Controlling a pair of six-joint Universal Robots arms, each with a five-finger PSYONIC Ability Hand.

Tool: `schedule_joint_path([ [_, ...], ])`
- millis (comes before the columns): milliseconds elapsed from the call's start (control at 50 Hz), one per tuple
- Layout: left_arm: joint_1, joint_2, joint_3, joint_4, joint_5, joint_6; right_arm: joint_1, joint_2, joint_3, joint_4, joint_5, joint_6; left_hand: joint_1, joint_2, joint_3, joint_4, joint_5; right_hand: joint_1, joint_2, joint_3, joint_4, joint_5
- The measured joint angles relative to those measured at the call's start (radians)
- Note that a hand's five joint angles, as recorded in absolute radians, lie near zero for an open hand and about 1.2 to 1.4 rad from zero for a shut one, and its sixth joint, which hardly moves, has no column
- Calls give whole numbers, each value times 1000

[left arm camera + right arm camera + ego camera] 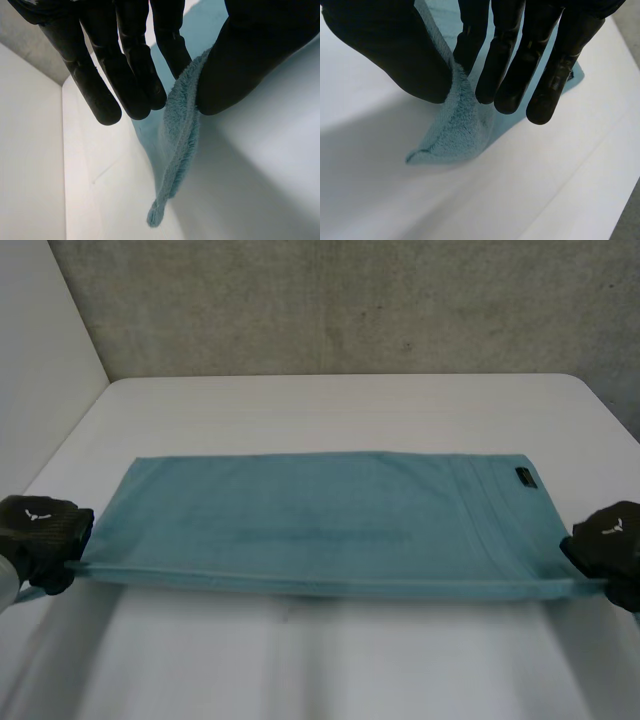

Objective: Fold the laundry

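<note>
The teal towel (pixel 320 520), pinched at its near corners by my left hand (pixel 40 535) and my right hand (pixel 610 540), is stretching across the worktop (pixel 340 405) and barring the whole middle band from side to side. Beyond its far edge, a wide bare strip is lying open up to the concrete wall (pixel 350 300). Nearer me, another bare strip is running below the raised edge. A white side wall (pixel 40 330) is hemming in my left.

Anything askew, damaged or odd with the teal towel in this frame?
Nothing stands out. The teal terry towel lies smooth on the white table, its near edge raised evenly, with the left hand and the right hand each pinching a near corner.
</note>
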Motion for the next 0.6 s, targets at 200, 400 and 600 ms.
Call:
schedule_joint_path([
  [200, -9, -29, 47, 74, 94, 5, 7, 33, -26, -172, -3, 2, 0, 0, 0, 0, 0, 0, 0, 0, 0, 0],
  [400, -86, -393, 283, 333, 36, -2, 203, 389, -259, -530, 93, 86, 0, 0, 0, 0, 0, 0, 0, 0, 0, 0],
  [600, -157, -711, 595, 478, -64, 1, 284, 689, -555, -712, 196, 91, 0, 0, 0, 0, 0, 0, 0, 0, 0, 0],
])
